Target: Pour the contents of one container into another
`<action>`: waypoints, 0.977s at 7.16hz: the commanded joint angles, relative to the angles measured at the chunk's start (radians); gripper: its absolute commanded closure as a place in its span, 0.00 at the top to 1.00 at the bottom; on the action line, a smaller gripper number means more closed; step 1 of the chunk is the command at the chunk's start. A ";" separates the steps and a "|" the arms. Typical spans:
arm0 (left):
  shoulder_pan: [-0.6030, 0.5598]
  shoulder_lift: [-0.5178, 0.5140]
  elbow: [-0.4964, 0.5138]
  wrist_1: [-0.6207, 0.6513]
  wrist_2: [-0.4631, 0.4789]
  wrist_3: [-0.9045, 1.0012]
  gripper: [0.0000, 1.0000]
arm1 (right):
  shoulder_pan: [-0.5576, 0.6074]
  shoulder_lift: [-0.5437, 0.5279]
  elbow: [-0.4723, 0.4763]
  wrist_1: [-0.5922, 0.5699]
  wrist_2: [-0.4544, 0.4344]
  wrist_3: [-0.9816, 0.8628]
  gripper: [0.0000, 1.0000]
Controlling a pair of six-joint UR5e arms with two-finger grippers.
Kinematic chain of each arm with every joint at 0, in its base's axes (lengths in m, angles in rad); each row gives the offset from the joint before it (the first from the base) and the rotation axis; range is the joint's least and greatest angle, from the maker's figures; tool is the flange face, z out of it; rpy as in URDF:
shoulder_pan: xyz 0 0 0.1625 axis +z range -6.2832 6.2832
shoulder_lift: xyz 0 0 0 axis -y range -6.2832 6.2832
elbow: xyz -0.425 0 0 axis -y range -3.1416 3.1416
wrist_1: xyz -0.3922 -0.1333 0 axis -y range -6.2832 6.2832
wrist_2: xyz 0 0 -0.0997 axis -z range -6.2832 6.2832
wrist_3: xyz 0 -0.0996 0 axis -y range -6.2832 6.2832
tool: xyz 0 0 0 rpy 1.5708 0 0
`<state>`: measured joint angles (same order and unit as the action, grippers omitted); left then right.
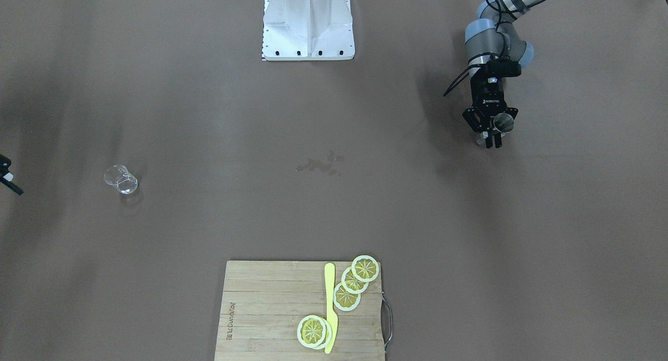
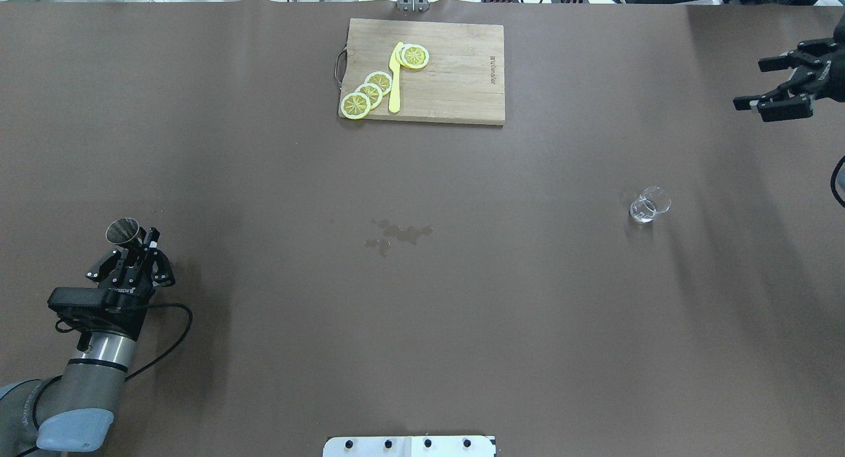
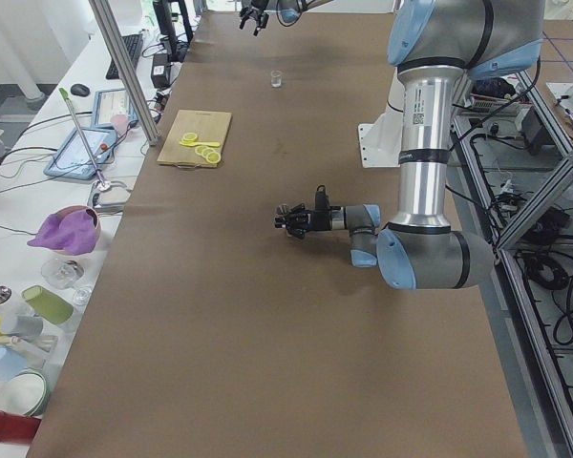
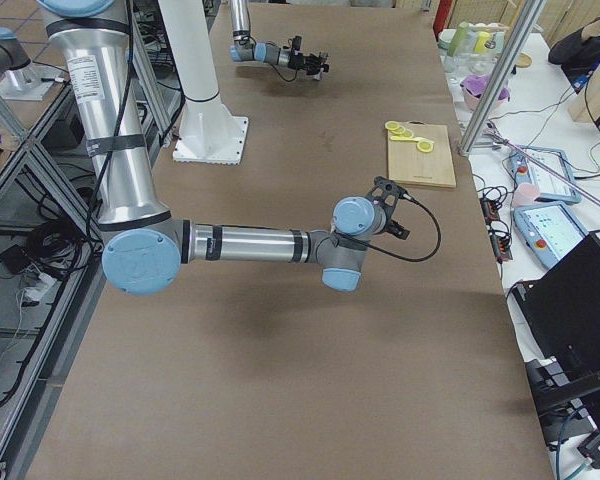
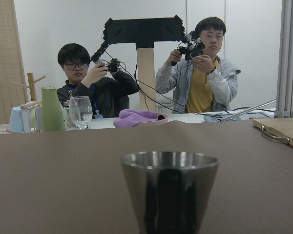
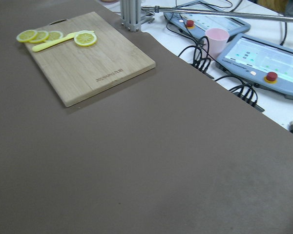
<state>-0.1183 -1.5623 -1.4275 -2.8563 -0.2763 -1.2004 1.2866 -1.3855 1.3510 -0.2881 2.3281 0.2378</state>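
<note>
Brown table [image 2: 264, 166]: cutting board [image 2: 462, 80], glass [image 2: 649, 205]

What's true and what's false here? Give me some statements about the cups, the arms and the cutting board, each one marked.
1. The left fingers hold a metal cup. True.
2. The glass stands on the cutting board. False: it stands on the table, far from the board.
3. The right fingers are open, holding nothing. True.
4. The knife on the board is red. False: it is yellow, lying among lemon slices.
</note>
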 commanded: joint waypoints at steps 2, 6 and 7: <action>-0.001 0.001 -0.008 0.025 0.000 -0.041 0.00 | 0.091 -0.001 0.115 -0.310 -0.127 0.000 1.00; -0.001 0.001 -0.010 0.028 -0.001 -0.041 0.13 | 0.233 -0.018 0.296 -0.880 -0.119 -0.002 1.00; -0.001 0.001 -0.008 0.031 -0.003 -0.039 0.23 | 0.250 -0.033 0.366 -1.049 -0.118 0.000 1.00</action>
<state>-0.1197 -1.5616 -1.4369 -2.8283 -0.2779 -1.2406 1.5066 -1.4045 1.6398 -1.1268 2.2044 0.2366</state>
